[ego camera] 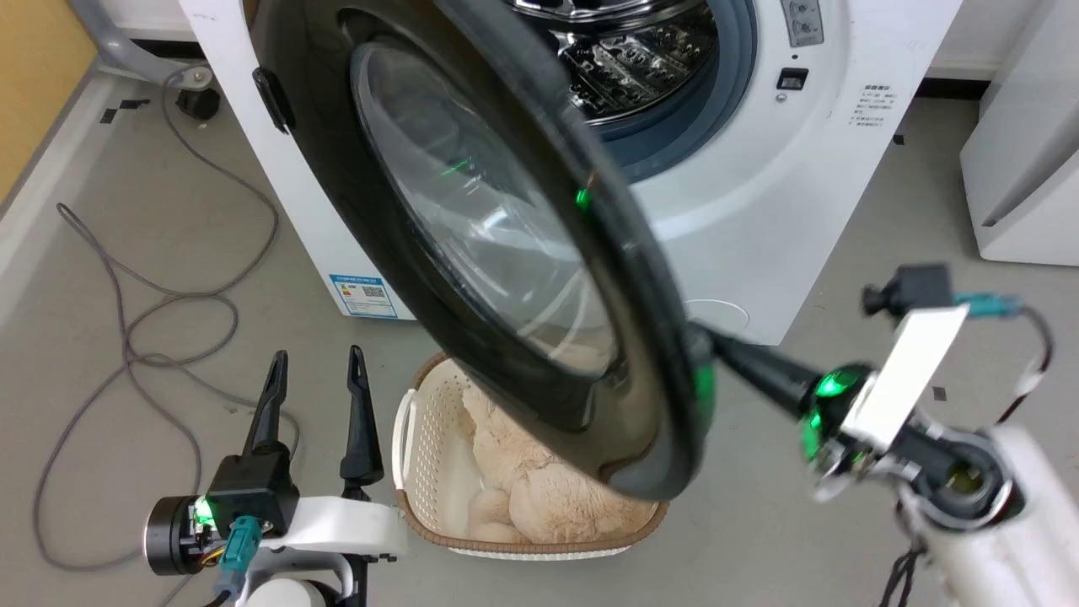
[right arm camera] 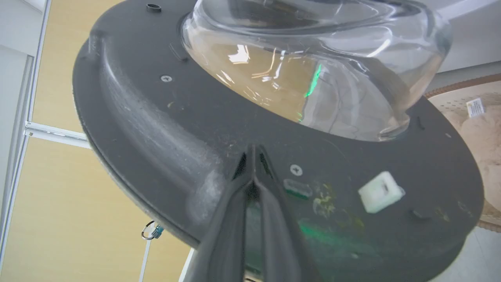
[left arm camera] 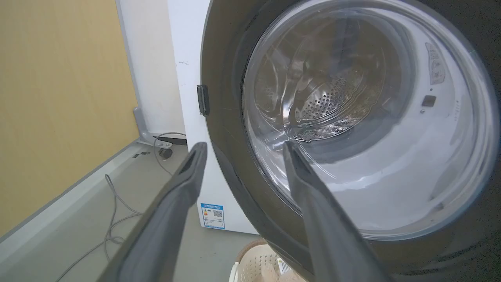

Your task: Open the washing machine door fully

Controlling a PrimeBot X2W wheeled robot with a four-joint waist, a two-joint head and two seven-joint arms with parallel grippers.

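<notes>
The washing machine door [ego camera: 354, 194], a glossy black ring around a clear bulging glass bowl [ego camera: 489, 219], stands partly open and swung out from the white washing machine [ego camera: 759, 211]. Behind it the steel drum [ego camera: 632, 51] is exposed. My right gripper [ego camera: 704, 337] is shut, its joined tips touching the door's inner face near the free rim; the right wrist view shows the gripper [right arm camera: 251, 148] against the dark inner panel of the door [right arm camera: 156, 129], below the glass bowl [right arm camera: 313, 58]. My left gripper [ego camera: 319, 362] stands open and holds nothing, low at the left, facing the door's outer side [left arm camera: 223, 129].
A cream basket [ego camera: 421, 438] holding a beige plush toy [ego camera: 539, 489] sits on the floor under the door. Grey cables [ego camera: 126, 337] loop over the floor at the left. A yellow wall [left arm camera: 58, 98] runs along the left and a white appliance [ego camera: 1028, 169] stands at the right.
</notes>
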